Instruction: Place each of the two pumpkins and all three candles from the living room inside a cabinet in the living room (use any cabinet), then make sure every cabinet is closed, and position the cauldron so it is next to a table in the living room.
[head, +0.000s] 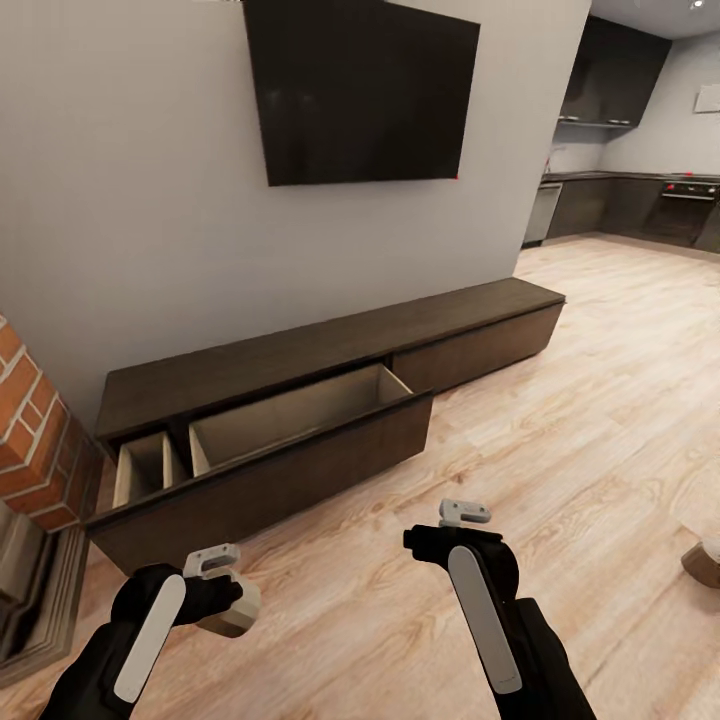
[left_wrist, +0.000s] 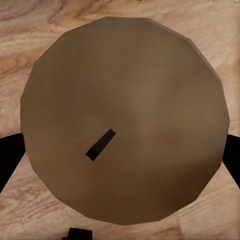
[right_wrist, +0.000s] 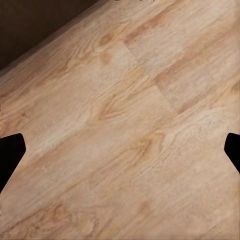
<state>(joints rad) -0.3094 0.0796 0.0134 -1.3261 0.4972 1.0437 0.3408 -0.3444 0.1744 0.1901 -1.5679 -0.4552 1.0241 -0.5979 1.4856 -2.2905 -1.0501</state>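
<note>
The left tool (head: 222, 590) grips a candle (left_wrist: 125, 120), carried low over the floor just before the cabinet (head: 300, 420), whose drawer stands open. The step is stowing it; next comes a right turn away from the drawer, towards another candle on the floor, with this one still held. The right tool (right_wrist: 120, 150) looks spread, probably empty.

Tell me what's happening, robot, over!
Left gripper shut on a candle. Right gripper open, empty, above floor. Cabinet drawer open ahead. Path looks clear.

left gripper (head: 232, 600) clamped, right gripper (head: 432, 528) spread
</note>
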